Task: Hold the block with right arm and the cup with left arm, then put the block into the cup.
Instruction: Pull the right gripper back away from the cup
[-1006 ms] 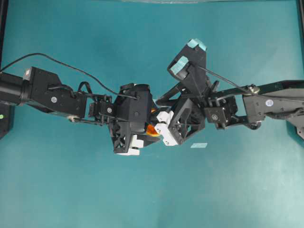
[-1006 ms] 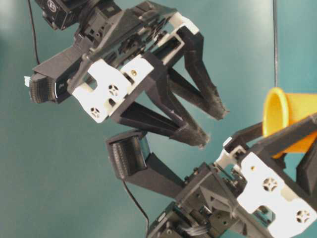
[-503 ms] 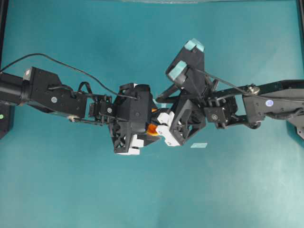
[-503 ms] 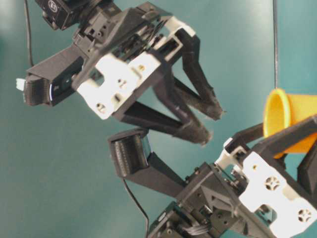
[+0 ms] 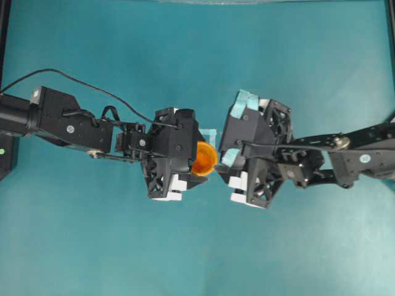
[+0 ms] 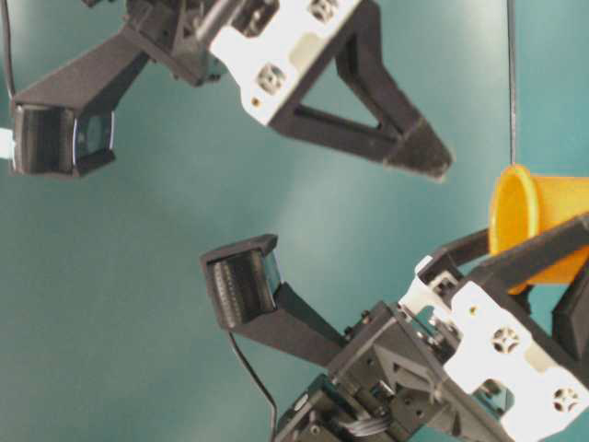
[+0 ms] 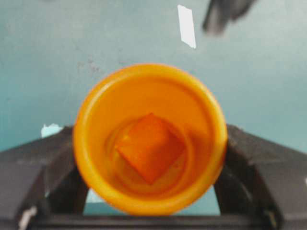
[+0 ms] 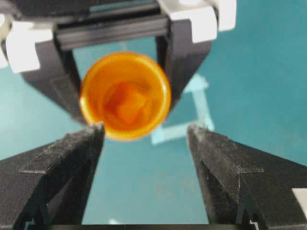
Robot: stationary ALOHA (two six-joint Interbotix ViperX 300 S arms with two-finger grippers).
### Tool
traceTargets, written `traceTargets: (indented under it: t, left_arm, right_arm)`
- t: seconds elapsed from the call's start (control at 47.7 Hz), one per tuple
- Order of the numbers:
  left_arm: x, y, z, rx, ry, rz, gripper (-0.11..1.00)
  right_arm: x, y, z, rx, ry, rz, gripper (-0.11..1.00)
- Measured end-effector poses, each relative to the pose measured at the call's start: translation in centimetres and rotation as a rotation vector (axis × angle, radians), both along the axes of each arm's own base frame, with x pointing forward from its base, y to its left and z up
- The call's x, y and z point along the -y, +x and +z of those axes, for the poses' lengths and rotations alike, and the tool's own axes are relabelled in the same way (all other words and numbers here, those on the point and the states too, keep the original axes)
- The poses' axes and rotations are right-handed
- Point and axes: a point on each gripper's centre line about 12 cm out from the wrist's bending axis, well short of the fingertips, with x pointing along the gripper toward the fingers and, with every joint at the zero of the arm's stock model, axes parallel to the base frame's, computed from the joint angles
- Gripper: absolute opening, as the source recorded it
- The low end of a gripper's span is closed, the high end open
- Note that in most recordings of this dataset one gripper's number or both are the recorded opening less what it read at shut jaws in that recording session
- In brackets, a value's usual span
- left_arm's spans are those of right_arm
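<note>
Yellow-orange plastic identifies the cup (image 7: 149, 139), clamped between the jaws of the left gripper (image 5: 185, 169) and held clear of the bench (image 5: 296, 61), mouth turned toward the right gripper (image 8: 144, 158) so the opening stays accessible. The block (image 7: 150, 147) lies at the cup bottom. The right jaws stand wide and empty, just beside the rim. A pale blue tape square (image 8: 184, 112) marks the bench below; nothing obstructs either arm.

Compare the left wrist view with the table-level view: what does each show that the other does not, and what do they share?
Only the left wrist view looks into the cup and shows the orange block lying at its bottom. Only the table-level view shows the cup from the side, the left gripper's white parts, and the right gripper open, empty and apart from the cup. Both show the left gripper's fingers clamping the yellow-orange cup above the teal table.
</note>
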Motion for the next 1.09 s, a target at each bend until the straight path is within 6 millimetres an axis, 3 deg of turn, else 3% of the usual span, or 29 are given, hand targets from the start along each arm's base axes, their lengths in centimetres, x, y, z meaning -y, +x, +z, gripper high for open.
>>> traceTargets:
  t: [1.09]
  left_arm:
    - [0.0, 0.04, 0.05, 0.001, -0.001, 0.001, 0.69]
  right_arm:
    - [0.13, -0.63, 0.12, -0.002, 0.014, -0.01, 0.68]
